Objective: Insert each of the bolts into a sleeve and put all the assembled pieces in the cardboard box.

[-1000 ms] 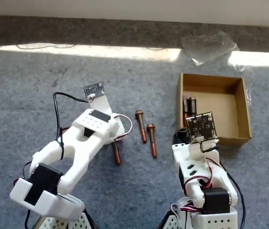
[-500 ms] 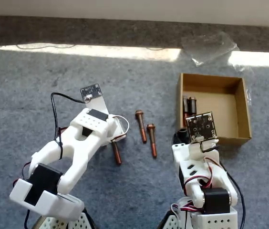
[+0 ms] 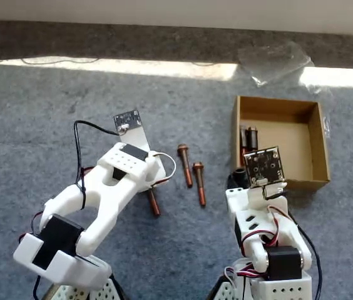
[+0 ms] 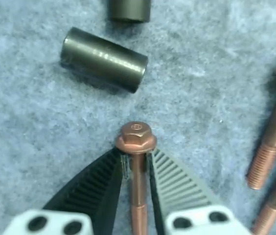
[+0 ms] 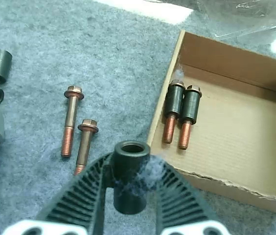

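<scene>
**Copper-coloured hex-head steel bolt point(image 4: 138, 186) clamped, sleeve ready, pairing not yet made**

Nearest the bases, the left claw point(image 4: 137, 155) was clenched on that bolt's shank just under the head, low over the grey carpeted desk point(image 3: 51, 112). Over the last second the left wrist swung a little one way and then back the other, and the bolt poking out from under it hardly shifted. The right arm stayed put, its right claw point(image 5: 130, 169) grasping a dark cylindrical metal sleeve point(image 5: 129, 178) upright, bore open toward its wrist camera. By my reading, the left arm was only trimming its aim. Bolt and sleeve were well apart, so the insertion was yet to come.

Just ahead of the held bolt's head lay a second dark sleeve point(image 4: 103, 58) on its side, with a third sleeve point(image 4: 129, 9) beyond it. Either could be knocked if the bolt was pushed forward rather than lifted. Between the two arms lay two loose copper bolts point(image 3: 184, 165) side by side, roughly on the line from held bolt to held sleeve, and a low carry risked sweeping them.

Farther off, the open brown cardboard box point(image 3: 275, 103) stood by the right arm with two assembled pieces point(image 5: 173, 105) against one wall. Three bolts remained outside it. Beyond the box lay a crumpled clear plastic bag point(image 3: 275, 61).
</scene>
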`<state>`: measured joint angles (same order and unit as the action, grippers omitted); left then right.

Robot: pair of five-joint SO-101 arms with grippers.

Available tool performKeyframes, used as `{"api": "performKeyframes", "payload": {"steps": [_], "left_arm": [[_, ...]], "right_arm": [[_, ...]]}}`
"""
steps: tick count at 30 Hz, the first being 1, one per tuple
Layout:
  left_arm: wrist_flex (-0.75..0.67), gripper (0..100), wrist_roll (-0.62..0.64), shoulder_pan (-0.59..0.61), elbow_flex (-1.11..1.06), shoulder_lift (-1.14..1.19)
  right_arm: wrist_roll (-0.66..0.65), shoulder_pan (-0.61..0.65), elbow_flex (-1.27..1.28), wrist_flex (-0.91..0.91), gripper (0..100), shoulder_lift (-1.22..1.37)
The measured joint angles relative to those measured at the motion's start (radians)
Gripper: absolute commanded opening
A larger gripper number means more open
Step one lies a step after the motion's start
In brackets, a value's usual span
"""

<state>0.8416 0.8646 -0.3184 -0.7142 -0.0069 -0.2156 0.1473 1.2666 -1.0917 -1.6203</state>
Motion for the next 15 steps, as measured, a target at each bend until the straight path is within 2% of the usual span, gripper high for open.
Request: {"api": "performKeyframes", "payload": {"steps": [4, 6, 9, 15], "left_arm": [[0.0, 0, -0.006, 0.0, 0.003, 0.0], [0.0, 0, -0.064, 0.0, 0.008, 0.0], [0.029, 0, -0.218, 0.0, 0.035, 0.002], [0.18, 0, -0.571, 0.002, 0.112, 0.003]], "right_arm": [[0.0, 0.0, 0.0, 0.0, 0.5, 0.0], [0.0, 0.0, 0.0, 0.0, 0.5, 0.0], [0.0, 0.0, 0.0, 0.0, 0.5, 0.0], [0.0, 0.0, 0.0, 0.0, 0.5, 0.0]]}}
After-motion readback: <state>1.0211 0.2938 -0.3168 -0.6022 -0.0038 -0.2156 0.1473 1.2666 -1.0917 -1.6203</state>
